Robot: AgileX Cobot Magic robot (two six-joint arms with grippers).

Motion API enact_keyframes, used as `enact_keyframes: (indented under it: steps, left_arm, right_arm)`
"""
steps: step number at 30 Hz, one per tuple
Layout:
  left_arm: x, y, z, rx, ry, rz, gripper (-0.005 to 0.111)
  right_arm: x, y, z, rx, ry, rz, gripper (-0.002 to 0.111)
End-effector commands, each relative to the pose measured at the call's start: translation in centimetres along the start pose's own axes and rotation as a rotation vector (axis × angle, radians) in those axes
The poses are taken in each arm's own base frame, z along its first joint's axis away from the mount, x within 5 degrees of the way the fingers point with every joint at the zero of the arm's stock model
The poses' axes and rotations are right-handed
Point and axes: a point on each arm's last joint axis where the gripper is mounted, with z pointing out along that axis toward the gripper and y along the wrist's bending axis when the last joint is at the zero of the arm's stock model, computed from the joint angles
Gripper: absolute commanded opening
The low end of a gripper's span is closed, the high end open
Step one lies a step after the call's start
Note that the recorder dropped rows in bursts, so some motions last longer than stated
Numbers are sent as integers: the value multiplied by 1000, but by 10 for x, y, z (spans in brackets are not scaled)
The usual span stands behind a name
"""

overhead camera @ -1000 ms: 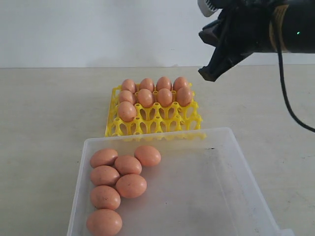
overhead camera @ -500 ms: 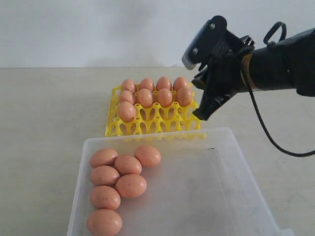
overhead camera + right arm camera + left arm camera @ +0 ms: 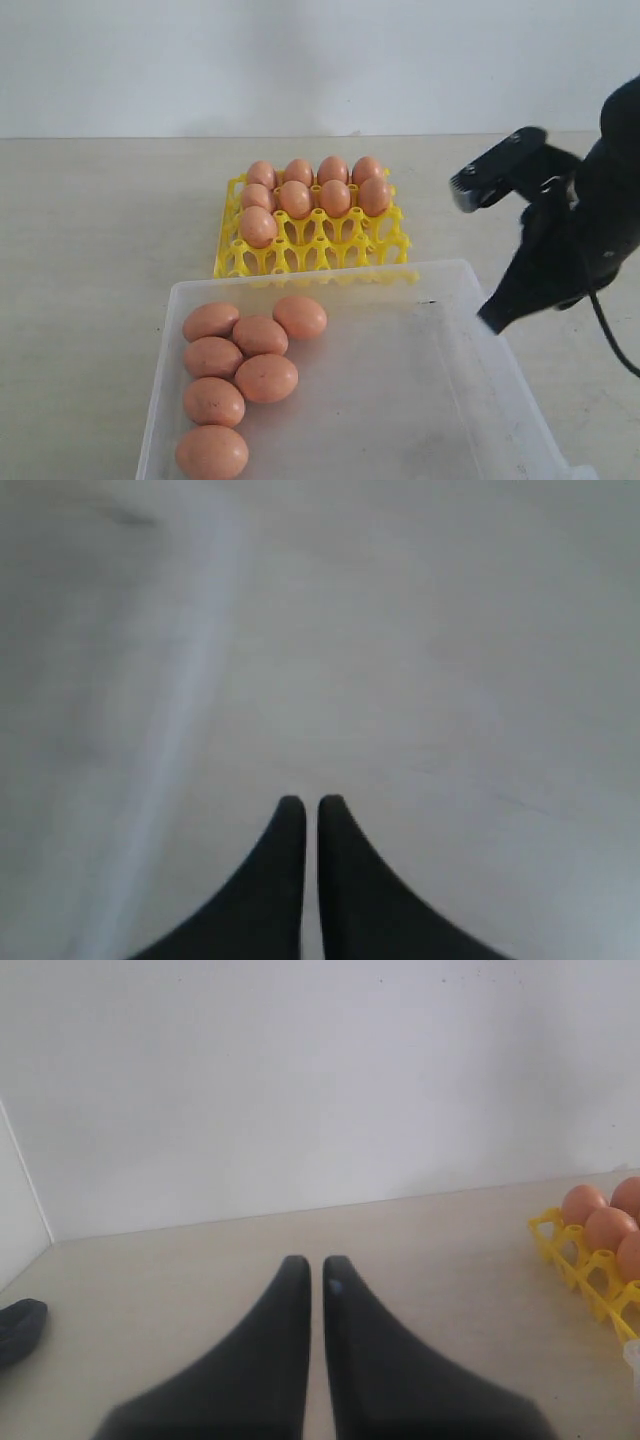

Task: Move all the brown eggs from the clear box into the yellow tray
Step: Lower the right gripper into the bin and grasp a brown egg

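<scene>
Several brown eggs [image 3: 259, 334] lie in the left half of the clear box [image 3: 455, 380] at the front. More brown eggs [image 3: 335, 197] fill the back two rows and one further cup of the yellow tray [image 3: 312, 248] just behind the box. My right gripper [image 3: 492, 318] is shut and empty, its tips pointing down at the box's right rim; the right wrist view shows its jaws [image 3: 304, 803] together over a blurred pale surface. My left gripper [image 3: 309, 1263] is shut and empty above bare table, left of the yellow tray [image 3: 580, 1265]. It does not show in the exterior view.
The beige table [image 3: 100, 220] runs back to a white wall. A dark object [image 3: 20, 1328] lies at the edge of the left wrist view.
My right gripper has swung from high behind the tray down and toward the front right, ending at the box's right rim. Eggs, tray and box have not moved.
</scene>
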Motion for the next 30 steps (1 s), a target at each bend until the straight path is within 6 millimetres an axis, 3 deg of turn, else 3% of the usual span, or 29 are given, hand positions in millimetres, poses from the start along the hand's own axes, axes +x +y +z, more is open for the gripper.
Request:
enact_keyframes:
  steps: [1,5,8,14,19,21,26,30]
  left_arm:
    - [1,0,0,6,-3,0,4]
    - [1,0,0,6,-3,0,4]
    - [1,0,0,6,-3,0,4]
    - [1,0,0,6,-3,0,4]
    - [1,0,0,6,-3,0,4]
    - [1,0,0,6,-3,0,4]
    - [1,0,0,6,-3,0,4]
    - [1,0,0,6,-3,0,4]
  right_arm:
    - [-11,43,-17,-489,-159,-70,0]
    - [-15,52,-9,-667,39,-94,0]
    - [-30,61,-3,-781,132,-198,0]
    - [-67,101,-12,-796,-22,-606,0]
    - [-82,130,-16,-630,-187,-884,3]
    - [-86,140,-10,-555,-212,-942,12]
    - [-92,165,5,-468,-258,-1029,46]
    - [-104,181,17,-348,-367,-1069,57]
